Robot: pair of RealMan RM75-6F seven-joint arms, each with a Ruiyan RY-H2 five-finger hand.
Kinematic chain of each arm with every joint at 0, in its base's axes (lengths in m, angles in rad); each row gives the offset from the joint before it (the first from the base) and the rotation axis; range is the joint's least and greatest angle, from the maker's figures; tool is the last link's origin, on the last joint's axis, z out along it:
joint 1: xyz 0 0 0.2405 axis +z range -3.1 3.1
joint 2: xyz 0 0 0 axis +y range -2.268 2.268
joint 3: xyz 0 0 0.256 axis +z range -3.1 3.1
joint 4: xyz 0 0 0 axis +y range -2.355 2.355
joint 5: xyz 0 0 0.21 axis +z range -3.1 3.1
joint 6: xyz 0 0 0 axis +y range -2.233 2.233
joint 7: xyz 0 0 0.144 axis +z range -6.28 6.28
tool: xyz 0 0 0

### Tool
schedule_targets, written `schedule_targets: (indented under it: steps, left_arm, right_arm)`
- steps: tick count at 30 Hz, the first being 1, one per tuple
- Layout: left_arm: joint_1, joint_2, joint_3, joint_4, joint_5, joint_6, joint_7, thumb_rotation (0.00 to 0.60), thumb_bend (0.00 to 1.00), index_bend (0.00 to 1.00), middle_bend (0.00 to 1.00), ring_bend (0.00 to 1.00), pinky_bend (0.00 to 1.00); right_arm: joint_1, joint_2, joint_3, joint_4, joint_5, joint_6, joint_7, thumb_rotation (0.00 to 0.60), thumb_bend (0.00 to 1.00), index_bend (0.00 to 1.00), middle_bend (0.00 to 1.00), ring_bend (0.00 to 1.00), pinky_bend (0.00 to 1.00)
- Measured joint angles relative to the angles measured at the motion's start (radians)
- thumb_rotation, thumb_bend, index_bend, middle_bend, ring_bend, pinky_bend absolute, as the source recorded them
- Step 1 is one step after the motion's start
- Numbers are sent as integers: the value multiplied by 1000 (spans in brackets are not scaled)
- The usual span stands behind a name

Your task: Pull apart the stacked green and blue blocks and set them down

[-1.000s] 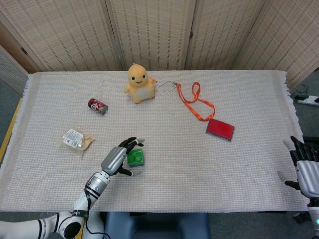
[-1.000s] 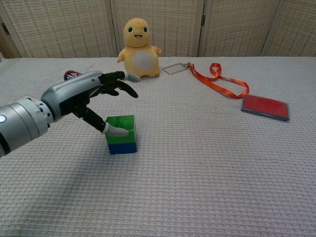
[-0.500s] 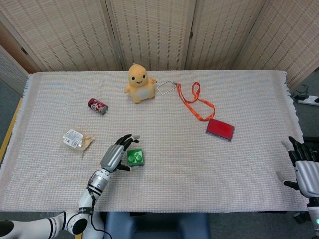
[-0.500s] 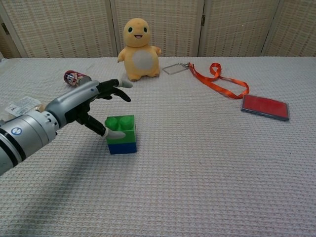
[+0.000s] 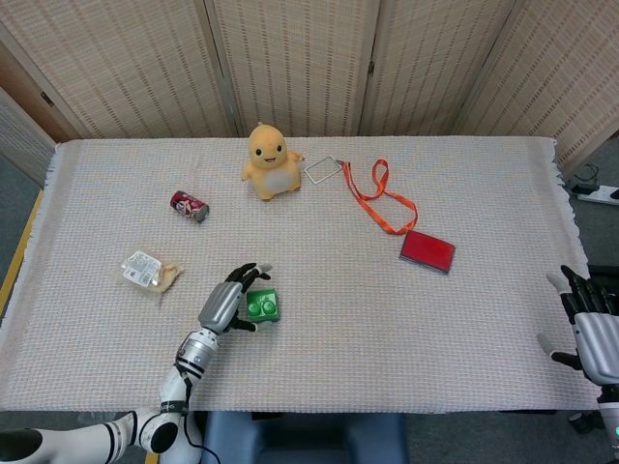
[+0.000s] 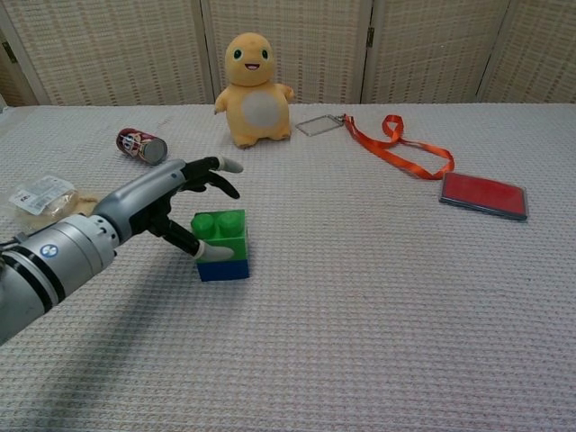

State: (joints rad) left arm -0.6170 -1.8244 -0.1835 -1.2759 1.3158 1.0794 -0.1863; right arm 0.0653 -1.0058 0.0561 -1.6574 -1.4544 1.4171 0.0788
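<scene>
Over the last second the left hand (image 6: 166, 202) has sunk toward the table, uncovering the studded green plastic block (image 6: 220, 234), which sits stacked on the blue plastic block (image 6: 223, 267) on the woven white tablecloth (image 6: 378, 297), front-left of centre. The fingers are spread and hold nothing; the thumb tip lies against the stack's near face, though the chest view leaves it unclear whether it truly touches. The blocks have not moved.

Only the head view shows the right hand (image 5: 588, 324), fingers apart and empty, off the table's right edge. The blue block is hidden there beneath the green one; the chest view reveals it.
</scene>
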Motion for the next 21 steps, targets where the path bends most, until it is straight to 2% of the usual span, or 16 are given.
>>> schedule_targets:
  steps: [5, 21]
  left_arm:
    - [3, -21, -9, 27, -4, 8, -17, 600, 180, 234, 348, 139, 145]
    - [14, -57, -23, 75, -13, 13, -62, 600, 181, 269, 433, 168, 146]
  right_arm:
    - [3, -1, -1, -1, 4, -9, -4, 600, 329, 0, 0, 0, 0]
    - [6, -5, 1, 3, 12, -15, -11, 600, 329, 0, 0, 0, 0]
